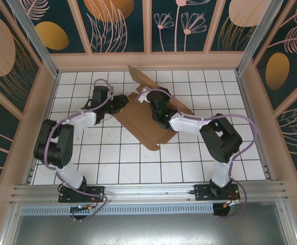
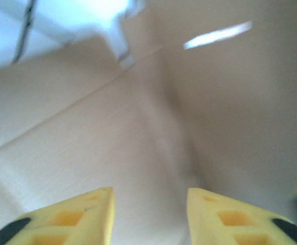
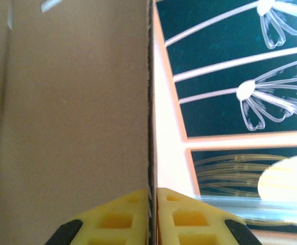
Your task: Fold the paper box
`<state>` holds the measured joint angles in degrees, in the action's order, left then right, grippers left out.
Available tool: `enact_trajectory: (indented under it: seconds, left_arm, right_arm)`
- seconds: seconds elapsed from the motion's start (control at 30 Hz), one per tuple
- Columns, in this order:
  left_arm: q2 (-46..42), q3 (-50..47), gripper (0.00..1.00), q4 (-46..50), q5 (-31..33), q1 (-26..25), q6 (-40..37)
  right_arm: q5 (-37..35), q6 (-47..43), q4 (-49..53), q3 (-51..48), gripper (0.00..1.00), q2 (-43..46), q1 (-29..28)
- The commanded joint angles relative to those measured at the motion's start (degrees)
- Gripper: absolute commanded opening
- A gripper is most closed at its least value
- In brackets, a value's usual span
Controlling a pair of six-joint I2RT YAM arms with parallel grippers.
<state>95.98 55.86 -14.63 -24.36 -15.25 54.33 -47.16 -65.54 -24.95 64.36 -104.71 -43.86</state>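
A brown cardboard paper box (image 1: 141, 127) lies partly unfolded on the white tiled counter (image 1: 113, 163), toward the far middle, with one flap standing up at the back; the right end effector (image 3: 152, 204) is clamped on the thin edge of an upright cardboard panel; the left end effector (image 2: 149, 209), at the sheet's left side, is parted and holds nothing, its yellow fingers (image 2: 82, 217) facing creased cardboard close up.

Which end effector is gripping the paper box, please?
The right end effector: it pinches an edge of the paper box, while the left end effector stands open.
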Motion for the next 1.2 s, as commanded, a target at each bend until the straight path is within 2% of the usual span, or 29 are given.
enact_trajectory:
  seconds: [0.0,0.1,0.23,0.37,0.77,0.97,1.17]
  left_arm:
    - [-4.04,0.21,0.52,-15.38,-3.97,0.81,5.86]
    - [-2.07,1.54,0.61,-20.39,-6.72,0.81,10.16]
    - [3.47,4.66,0.65,-25.86,-11.26,0.79,13.51]
    - [6.19,5.4,0.65,-28.74,-13.24,0.69,14.82]
    - [9.58,7.26,0.64,-26.34,-13.46,-1.33,14.36]
    - [11.28,8.0,0.54,-25.01,-11.89,-2.26,14.52]
    - [12.86,7.63,0.25,-24.3,-10.51,-2.57,14.6]
  right_arm:
    - [6.01,-3.7,-10.35,-4.42,0.11,4.84,0.28]
    - [6.24,-5.15,-14.75,-7.39,0.11,5.24,0.05]
    - [7.99,-3.08,-15.09,-9.28,0.1,6.03,-0.24]
    - [8.17,-2.4,-14.49,-9.52,0.1,5.88,-0.6]
    - [7.16,-4.51,-16.6,-8.66,0.1,1.95,-2.71]
    - [7.37,-4.23,-15.75,-7.65,0.1,1.01,-3.77]
    - [8.51,0.12,-9.58,-5.6,0.12,2.03,-3.92]
